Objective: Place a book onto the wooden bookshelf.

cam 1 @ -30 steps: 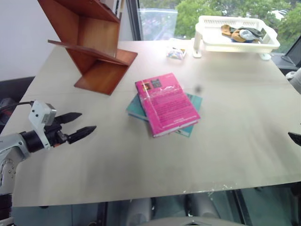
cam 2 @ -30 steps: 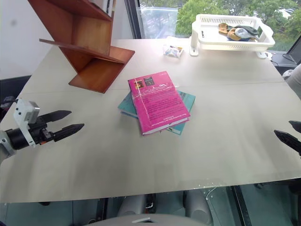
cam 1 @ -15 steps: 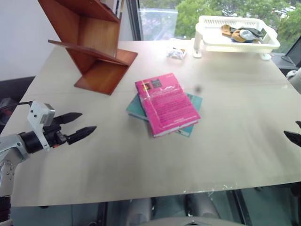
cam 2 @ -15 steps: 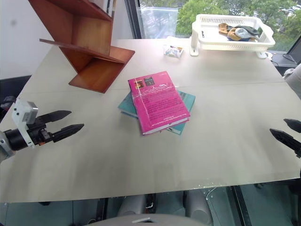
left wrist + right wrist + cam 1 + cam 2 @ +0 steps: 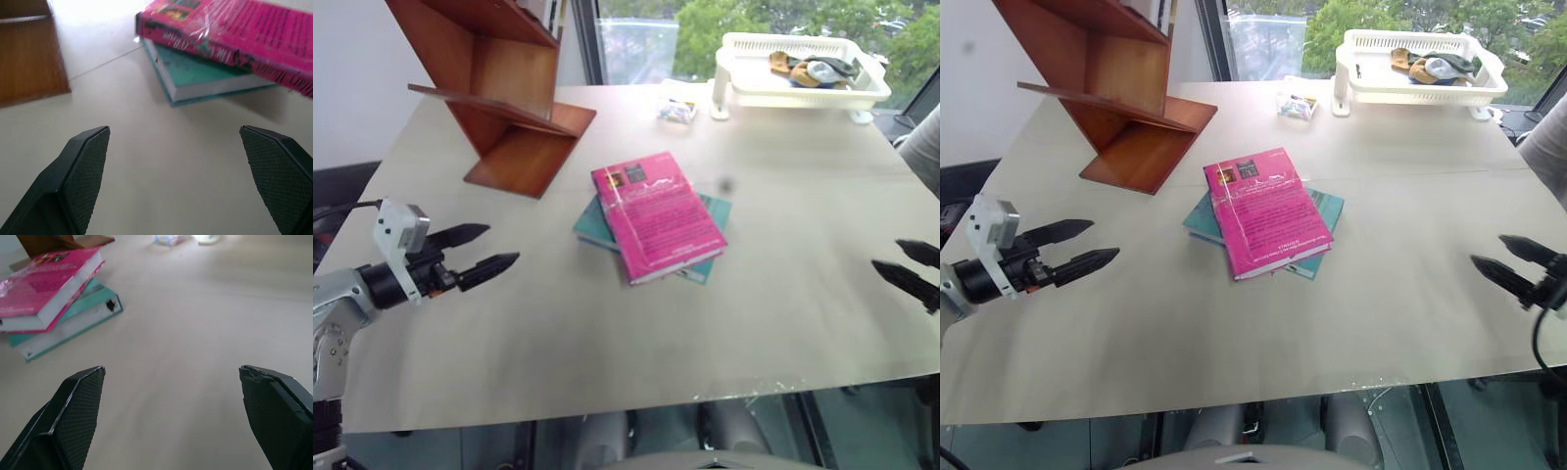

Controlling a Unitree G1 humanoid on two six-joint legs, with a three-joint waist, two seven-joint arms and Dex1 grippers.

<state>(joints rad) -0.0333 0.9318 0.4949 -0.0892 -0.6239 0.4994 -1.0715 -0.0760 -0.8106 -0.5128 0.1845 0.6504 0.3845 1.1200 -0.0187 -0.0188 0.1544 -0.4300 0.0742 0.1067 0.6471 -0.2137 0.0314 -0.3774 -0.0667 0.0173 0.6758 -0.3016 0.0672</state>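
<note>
- The left gripper (image 5: pixel 485 248) is held spread wide and empty above the table (image 5: pixel 783 176), near its left edge, with both black fingers pointed toward the middle of the table.
- The right gripper (image 5: pixel 1513 264) is seen at the right edge of the table, likewise spread apart with nothing between its fingers, and pointed inward toward the books.
- Both grippers are kept well apart from the stack of books, which lies between them.
- The book (image 5: pixel 658 214), a magenta-pink paperback with small black and yellow squares near its upper corner, is found flat near the middle of the table.
- It is laid on top of a teal book (image 5: pixel 716 210), whose corners are left showing beyond the pink cover on both sides.
- In the left wrist view the pink cover is seen overhanging the teal book's edge.
- The wooden bookshelf (image 5: pixel 504 88) is stood at the far left corner of the table, its reddish-brown boards slanted in a zigzag; the pink paperback is set apart from it.
- A white plastic tray (image 5: pixel 798 88) with some small items inside is placed at the far right corner.
- A small packet (image 5: pixel 676 111) is seen just beside the tray.
</note>
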